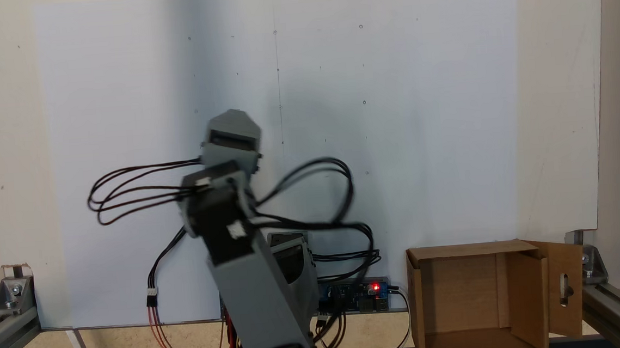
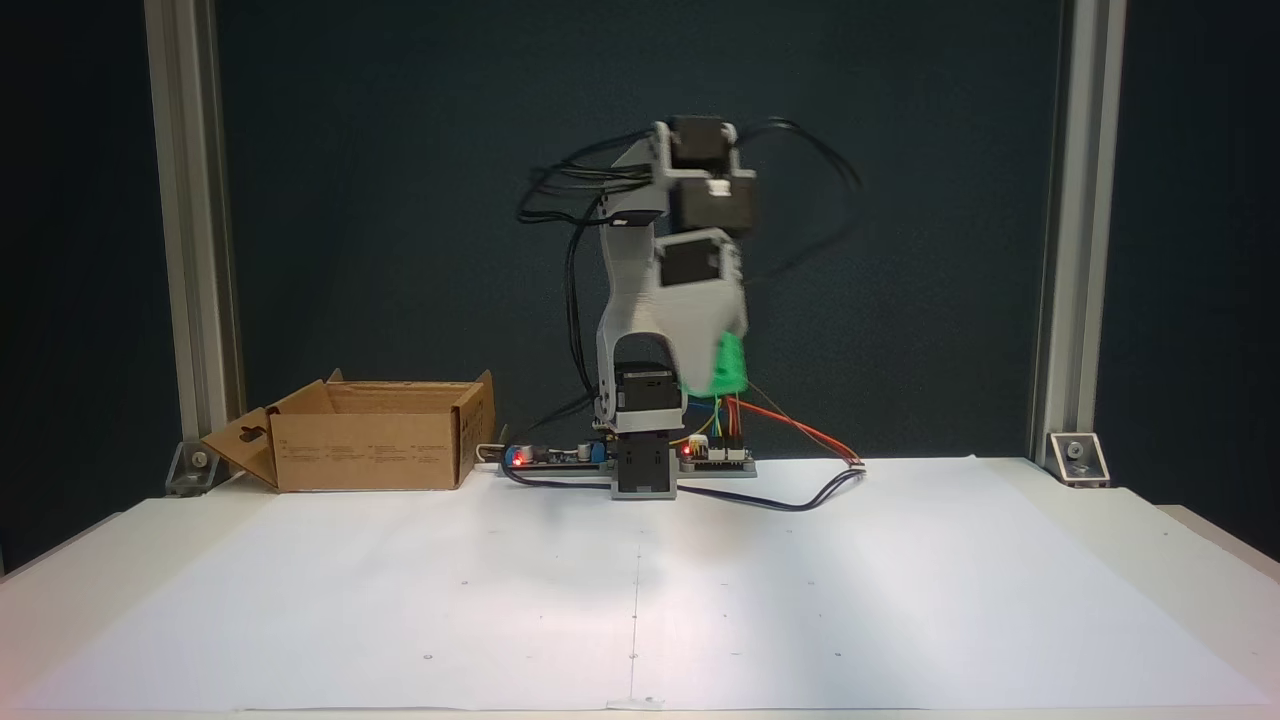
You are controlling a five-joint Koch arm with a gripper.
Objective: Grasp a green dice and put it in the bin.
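One fixed view looks down from above the arm (image 1: pixel 249 244); the other faces it low across the tabletop (image 2: pixel 640 600); both share arm and bin (image 1: pixel 477 299)

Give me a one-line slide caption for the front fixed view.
Koch arm raised above its base, green dice blurred at the gripper, cardboard bin off to the left.

One brown corrugated cardboard box (image 2: pixel 365 450) with open flaps is being counted in both fixed views. One small bright green cube (image 2: pixel 727 365), blurred, is being counted. One grey and black jointed arm (image 2: pixel 668 300) is being counted, and one large white paper sheet (image 2: pixel 640 590) is being seen covering the desk (image 2: pixel 1200 540).
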